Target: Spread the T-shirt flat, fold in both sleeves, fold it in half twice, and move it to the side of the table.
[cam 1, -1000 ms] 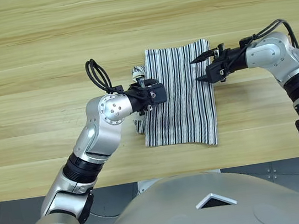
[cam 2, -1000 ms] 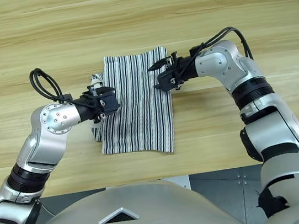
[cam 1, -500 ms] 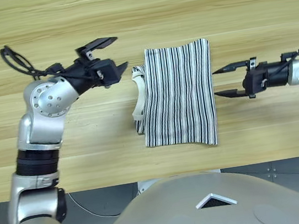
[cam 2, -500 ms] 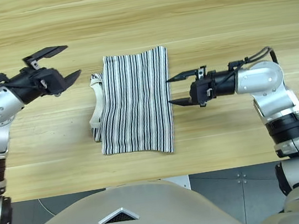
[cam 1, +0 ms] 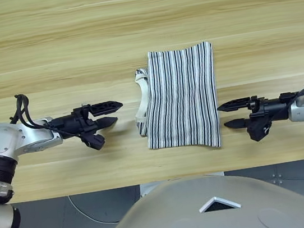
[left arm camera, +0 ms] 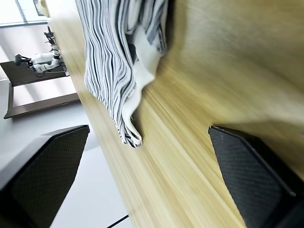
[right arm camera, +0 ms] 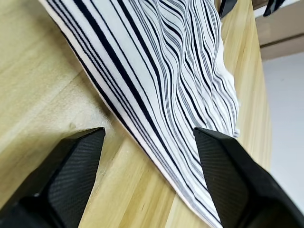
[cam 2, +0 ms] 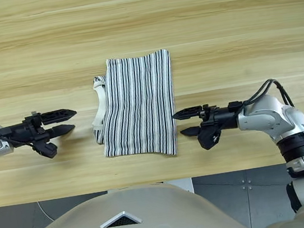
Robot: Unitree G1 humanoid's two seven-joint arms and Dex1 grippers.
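Note:
The striped T-shirt (cam 1: 180,96) lies folded into a narrow rectangle in the middle of the wooden table (cam 1: 127,15), its white collar band sticking out on its left side. My left gripper (cam 1: 113,112) is open, low over the table a short way left of the shirt, holding nothing. My right gripper (cam 1: 227,114) is open just right of the shirt's near right corner, also holding nothing. The right wrist view has the striped cloth (right arm camera: 161,71) close ahead between the fingers (right arm camera: 71,185). In the left wrist view the shirt's edge (left arm camera: 118,71) lies ahead.
Bare wood stretches behind the shirt and to both sides. The table's near edge (cam 1: 122,185) runs just below the shirt and both arms.
Both arms have drawn back from the shirt and the right one has moved toward the table's near side. The left gripper swung from over the shirt out to the left. The shirt has not moved.

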